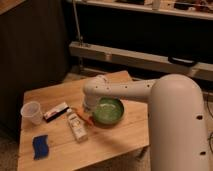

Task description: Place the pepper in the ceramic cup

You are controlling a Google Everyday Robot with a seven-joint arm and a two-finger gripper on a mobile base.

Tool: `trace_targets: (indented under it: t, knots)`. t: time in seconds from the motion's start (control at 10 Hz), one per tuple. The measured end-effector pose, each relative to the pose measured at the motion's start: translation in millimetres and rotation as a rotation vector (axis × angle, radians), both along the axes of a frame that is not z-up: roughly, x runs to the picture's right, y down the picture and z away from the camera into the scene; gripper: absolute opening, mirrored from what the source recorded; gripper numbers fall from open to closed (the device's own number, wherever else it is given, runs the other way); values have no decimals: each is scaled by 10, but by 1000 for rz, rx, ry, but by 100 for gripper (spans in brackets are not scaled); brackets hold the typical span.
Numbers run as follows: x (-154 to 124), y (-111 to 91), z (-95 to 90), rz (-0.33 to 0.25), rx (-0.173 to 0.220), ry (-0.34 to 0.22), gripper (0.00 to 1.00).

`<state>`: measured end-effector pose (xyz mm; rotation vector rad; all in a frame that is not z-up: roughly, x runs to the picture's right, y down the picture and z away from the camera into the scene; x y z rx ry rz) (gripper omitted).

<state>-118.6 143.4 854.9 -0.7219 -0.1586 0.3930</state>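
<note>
The pepper point(83, 116) is a slender orange-red piece lying on the wooden table point(65, 145), between the white tube and the green bowl. The ceramic cup point(32, 112) is a small whitish tapered cup standing at the table's left edge. My gripper point(89, 108) hangs down from the white arm point(125, 91) just above and to the right of the pepper, at the bowl's left rim. The arm's wrist hides most of it.
A wide green bowl point(107, 111) sits right of the pepper. A white tube with printed markings point(76, 125) lies left of it. A flat red-and-white packet point(56, 111) lies near the cup. A blue sponge point(40, 146) lies at the front left. A dark cabinet stands at the left.
</note>
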Motion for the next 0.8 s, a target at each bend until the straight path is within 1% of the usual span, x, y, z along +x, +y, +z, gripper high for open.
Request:
trace_targets:
  t: [0.2,0.5,0.8]
  knots:
    - [-39,8,68,3,-4,3,43]
    - [-98,46,146,9,-21,-4,43]
    - [-156,148,209,5,-39,-5,43]
